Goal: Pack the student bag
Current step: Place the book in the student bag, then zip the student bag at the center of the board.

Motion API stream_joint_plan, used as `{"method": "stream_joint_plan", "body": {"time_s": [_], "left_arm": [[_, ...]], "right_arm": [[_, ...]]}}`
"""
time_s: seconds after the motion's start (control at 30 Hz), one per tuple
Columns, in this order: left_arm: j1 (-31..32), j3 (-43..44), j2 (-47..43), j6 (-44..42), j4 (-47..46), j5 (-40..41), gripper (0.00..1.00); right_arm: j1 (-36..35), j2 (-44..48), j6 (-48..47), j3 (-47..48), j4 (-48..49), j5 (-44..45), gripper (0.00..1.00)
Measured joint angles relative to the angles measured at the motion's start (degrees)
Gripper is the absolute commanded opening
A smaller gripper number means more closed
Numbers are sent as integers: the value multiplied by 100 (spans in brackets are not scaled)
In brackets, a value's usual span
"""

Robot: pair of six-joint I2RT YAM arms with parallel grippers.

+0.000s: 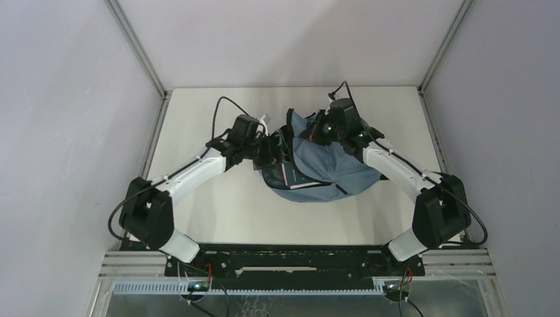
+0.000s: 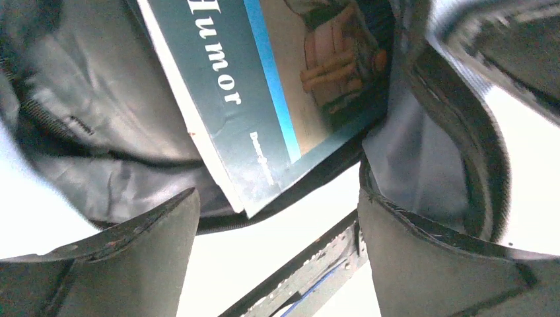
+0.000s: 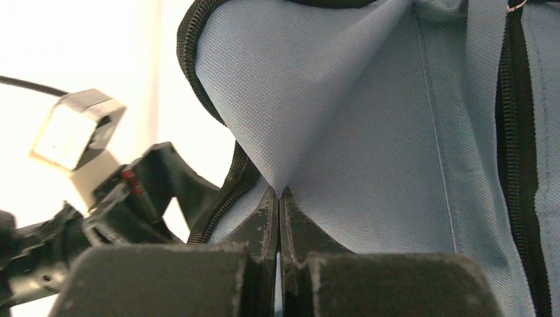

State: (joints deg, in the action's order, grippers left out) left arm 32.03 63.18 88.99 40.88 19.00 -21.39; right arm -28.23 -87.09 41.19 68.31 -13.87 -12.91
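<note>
The grey-blue student bag (image 1: 330, 165) lies mid-table with its mouth facing left. My right gripper (image 3: 280, 198) is shut on a pinched fold of the bag's fabric (image 3: 370, 132) near the zipper edge and holds it lifted. At the bag's mouth my left gripper (image 2: 277, 218) stands open, with nothing between its fingers (image 2: 152, 244). Just beyond it a dark green book (image 2: 264, 86) with a blue stripe and the word "Humor" lies partly inside the bag's dark lining (image 2: 99, 132), one corner poking out.
A white tabletop (image 1: 218, 205) surrounds the bag, with walls on three sides. The left arm's wrist and camera (image 3: 79, 132) show close beside the bag's opening in the right wrist view. A black metal rail (image 1: 297, 254) runs along the near edge.
</note>
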Motion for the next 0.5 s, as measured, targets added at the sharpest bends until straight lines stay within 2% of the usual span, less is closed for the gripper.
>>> {"method": "stream_joint_plan", "body": {"time_s": [0.17, 0.33, 0.37, 0.43, 0.47, 0.5], "left_arm": [[-188, 28, -540, -435, 649, 227, 92], [-765, -160, -1261, -741, 1045, 802, 91], [-957, -273, -1517, -754, 1082, 944, 91], [-1329, -448, -2000, -769, 1207, 1257, 90], [-1532, -498, -2238, -752, 1294, 1443, 91], [-1690, -511, -2457, -728, 1377, 1683, 90]], "right_arm": [[35, 0, -90, 0, -9, -26, 0], [11, -101, -256, 2, 33, -160, 1], [-26, -186, -275, 15, 57, -177, 14], [-107, -433, -361, 63, 131, -278, 51], [-177, -610, -437, 131, 122, -361, 61], [-271, -841, -588, 291, 13, -450, 66]]}}
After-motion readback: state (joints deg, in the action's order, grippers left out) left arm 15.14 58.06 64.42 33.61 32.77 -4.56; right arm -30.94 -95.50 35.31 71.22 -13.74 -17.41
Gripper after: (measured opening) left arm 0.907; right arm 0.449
